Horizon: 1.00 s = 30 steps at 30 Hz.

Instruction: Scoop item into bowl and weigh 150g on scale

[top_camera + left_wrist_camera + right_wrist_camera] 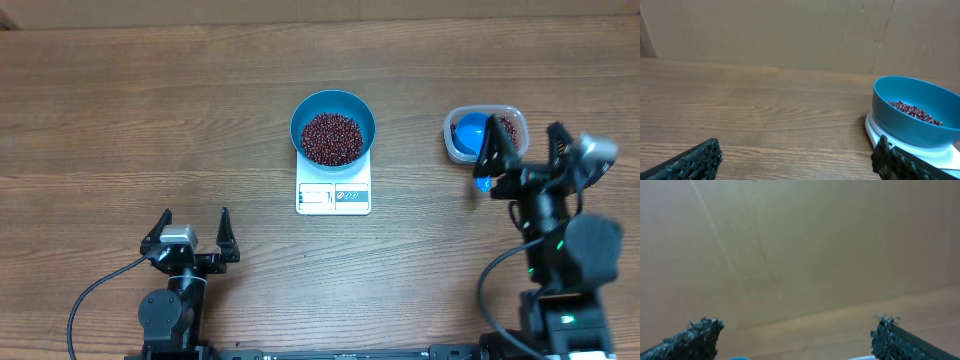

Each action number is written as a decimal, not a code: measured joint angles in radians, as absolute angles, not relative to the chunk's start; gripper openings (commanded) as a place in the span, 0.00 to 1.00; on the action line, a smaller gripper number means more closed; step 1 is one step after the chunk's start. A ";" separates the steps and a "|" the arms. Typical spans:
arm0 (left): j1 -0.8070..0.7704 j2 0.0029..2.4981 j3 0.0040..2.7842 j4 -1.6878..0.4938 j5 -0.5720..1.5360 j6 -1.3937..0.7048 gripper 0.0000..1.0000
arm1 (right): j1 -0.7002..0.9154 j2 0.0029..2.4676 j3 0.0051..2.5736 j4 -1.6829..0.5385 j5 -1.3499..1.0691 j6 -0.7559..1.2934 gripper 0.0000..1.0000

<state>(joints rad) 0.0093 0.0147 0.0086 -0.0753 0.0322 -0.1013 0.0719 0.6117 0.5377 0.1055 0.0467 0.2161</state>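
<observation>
Overhead, the left gripper (pixel 194 216) is seen at about 8 o'clock from the scale (pixel 333 197), well apart from it, with its jaws spread wide and only bare table (pixel 120 100) between them. Nothing is held or touched by it. The right gripper (pixel 522 140) is found at 3 o'clock from the bowl (pixel 303 113), its jaws likewise spread fully apart. Its left finger is seen over the edge of a clear tub (pixel 450 135) with a blue scoop (pixel 469 130) lying in it; no contact is made, the finger being well above the tub.

The bowl is set on the scale, covering the 12 o'clock half of it, and the beans (pixel 333 138) are heaped inside. A few more beans are visible in the tub at the scoop's 3 o'clock side.

From the left wrist, the bowl's depth and the low level of the beans against its wall are shown, which the top-down view flattens; the left fingers (pixel 695 162) are seen empty at the lower corners.

From the right wrist, only the right fingers (pixel 690 340), a brown wall and a strip of table are shown, with nothing between the fingers; neither tub nor bowl is clearly made out there.
</observation>
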 measured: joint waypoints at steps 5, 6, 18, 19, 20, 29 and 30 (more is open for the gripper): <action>0.009 0.015 0.009 -0.076 0.032 -0.101 1.00 | 0.072 0.509 0.233 0.485 0.004 0.217 1.00; 0.009 0.015 0.009 -0.075 0.032 -0.101 1.00 | 0.072 0.487 0.180 0.541 0.000 0.216 1.00; 0.009 0.015 0.009 -0.076 0.032 -0.101 1.00 | 0.065 0.243 0.018 0.322 -0.011 0.216 1.00; 0.009 0.015 0.009 -0.076 0.032 -0.101 1.00 | 0.065 0.219 0.018 0.287 -0.012 0.216 1.00; 0.009 0.015 0.009 -0.076 0.032 -0.101 1.00 | 0.065 0.199 0.018 0.258 -0.012 0.216 1.00; 0.009 0.015 0.009 -0.076 0.032 -0.101 0.99 | 0.061 0.015 0.018 0.007 -0.009 0.215 1.00; 0.009 0.015 0.009 -0.076 0.032 -0.101 1.00 | 0.058 0.014 0.018 -0.017 -0.009 0.214 1.00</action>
